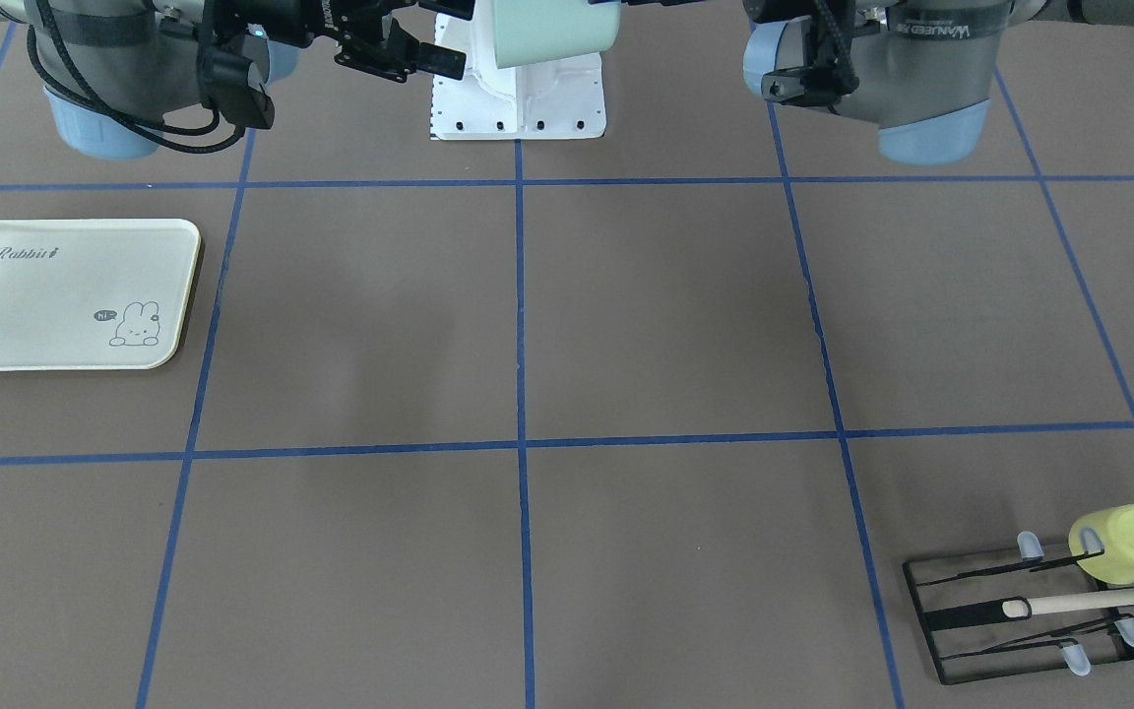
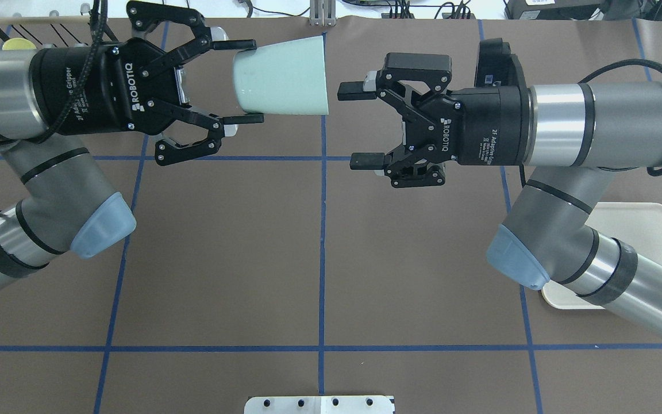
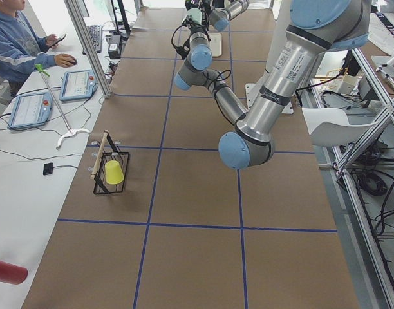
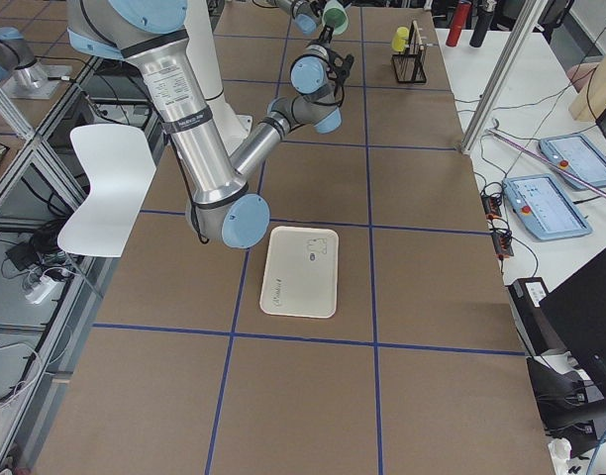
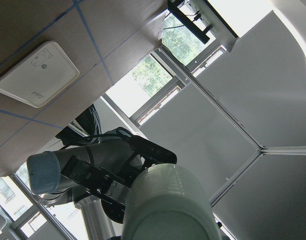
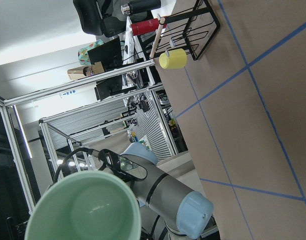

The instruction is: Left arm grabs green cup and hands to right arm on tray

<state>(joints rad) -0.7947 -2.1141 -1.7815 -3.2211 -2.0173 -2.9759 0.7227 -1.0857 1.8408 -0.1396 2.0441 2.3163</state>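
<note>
So the left gripper (image 2: pixel 247 80) has the small pale mint-green plastic tumbler (image 2: pixel 285 77) clamped at its closed bottom end, one finger on each side. The cup is sideways, up in the air over the table's centre line and touching nothing but those fingers. My guess is the grip sits that low to leave the wider mouth end free for the other arm to take.

The right gripper (image 2: pixel 355 125) faces it with its jaws spread wide and nothing in them, just short of the rim with a clear gap between. Its wrist camera looks right into the darker green inside of the cup. In the overhead view the open jaws look a bit offset from the cup's axis, so I reckon it needs a small nudge sideways before closing in.

The cream-white rectangular tray with the rabbit drawing (image 1: pixel 35 295) lies bare well in from the table's edges, on the robot's right, which is handy for the receiving arm. The black wire rack (image 1: pixel 961 617) with a yellow-green plastic cup (image 1: pixel 1123 545) on it is by the operators' side edge, on the robot's left, well out of the way.
</note>
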